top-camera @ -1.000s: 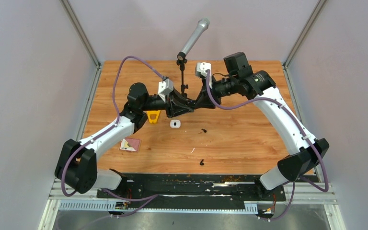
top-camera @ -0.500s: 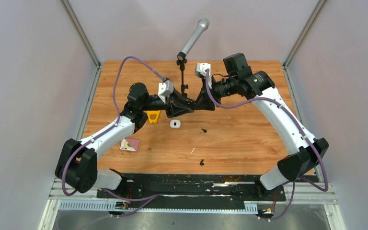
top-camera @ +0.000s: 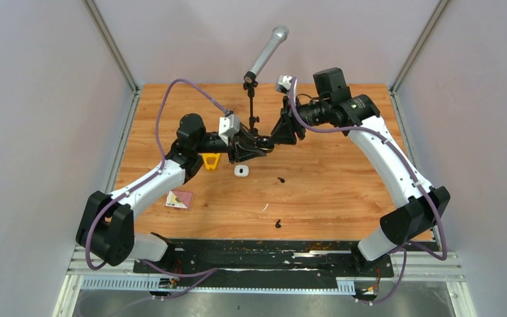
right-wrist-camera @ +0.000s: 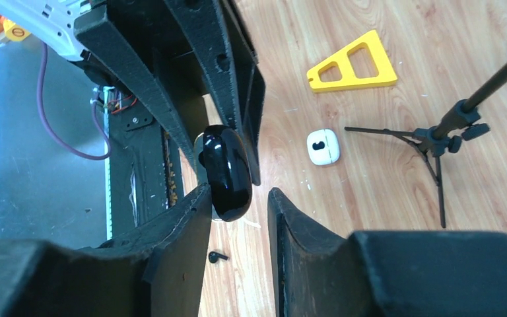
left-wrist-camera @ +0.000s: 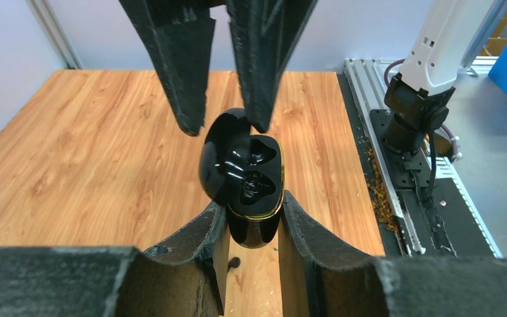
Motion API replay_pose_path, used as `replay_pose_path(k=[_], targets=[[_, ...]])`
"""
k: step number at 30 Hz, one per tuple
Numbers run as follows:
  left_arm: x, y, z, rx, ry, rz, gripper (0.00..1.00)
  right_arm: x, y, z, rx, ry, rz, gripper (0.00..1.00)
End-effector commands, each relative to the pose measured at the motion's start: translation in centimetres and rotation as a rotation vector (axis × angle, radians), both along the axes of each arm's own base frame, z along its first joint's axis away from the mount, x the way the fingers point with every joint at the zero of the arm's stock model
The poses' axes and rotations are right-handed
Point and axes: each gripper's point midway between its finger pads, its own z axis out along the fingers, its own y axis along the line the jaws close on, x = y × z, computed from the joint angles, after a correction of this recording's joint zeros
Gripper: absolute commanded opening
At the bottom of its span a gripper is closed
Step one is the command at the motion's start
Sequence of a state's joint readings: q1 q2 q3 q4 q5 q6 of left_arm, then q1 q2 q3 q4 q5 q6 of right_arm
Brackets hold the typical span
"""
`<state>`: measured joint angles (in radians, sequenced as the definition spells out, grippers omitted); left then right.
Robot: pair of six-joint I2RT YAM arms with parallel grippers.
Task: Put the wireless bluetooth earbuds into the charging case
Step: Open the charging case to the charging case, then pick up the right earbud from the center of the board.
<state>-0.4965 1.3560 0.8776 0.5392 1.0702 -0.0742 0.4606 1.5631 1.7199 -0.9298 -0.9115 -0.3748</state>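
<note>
**A:** Where's the case right now, and which arm has it?

**B:** The black case [left-wrist-camera: 241,173] is up off the table [top-camera: 343,191] with its lid flipped open and a gold rim showing. The left gripper [left-wrist-camera: 252,206] is clamped on its lower half, one finger on each side. I can't tell whether the glossy sockets are filled.

**A:** And the other arm?

**B:** In the left wrist view the right gripper [right-wrist-camera: 237,195] comes in from the case's 12 o'clock. Its jaws are narrow but not squeezing anything. One finger looks to be against the lid, and the other sits just clear of it.

**A:** Earbuds?

**B:** From overhead, a black earbud [top-camera: 280,179] lies loose at 3 o'clock from the white case [top-camera: 240,171]. A second black earbud [top-camera: 278,223] is at about 5 o'clock, nearer the front edge. The white case sits on the wood at 6 o'clock from the two grippers. There's a yellow triangle [top-camera: 211,160] at its 10 o'clock, a small card [top-camera: 180,199] at its 8 o'clock and a mic stand [top-camera: 251,99] at 12.
</note>
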Motion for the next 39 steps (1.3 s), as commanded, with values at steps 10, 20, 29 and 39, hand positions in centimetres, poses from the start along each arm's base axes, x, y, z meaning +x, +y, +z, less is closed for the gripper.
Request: replay_pose_path(k=[10,20,29,39], targets=[[-0.1,-0.1,0.8,-0.019,-0.028,-0.004,0.00,1.5,-0.6,3.8,0.086,-0.072,-0.051,0.37],[0.8,0.3,0.9,-0.040,0.045,0.065,0.00,2.3,-5.3,5.5,0.106,-0.132,-0.174,0.43],[0.8,2.2,1.2,-0.058,0.119,0.139,0.00,0.6,-10.4,-7.3,-0.183,-0.230,-0.262,0.41],[0.4,4.7,1.0,-0.073,0.160,0.243,0.00,0.6,-10.3,-17.7,-0.337,0.181,-0.554,0.40]])
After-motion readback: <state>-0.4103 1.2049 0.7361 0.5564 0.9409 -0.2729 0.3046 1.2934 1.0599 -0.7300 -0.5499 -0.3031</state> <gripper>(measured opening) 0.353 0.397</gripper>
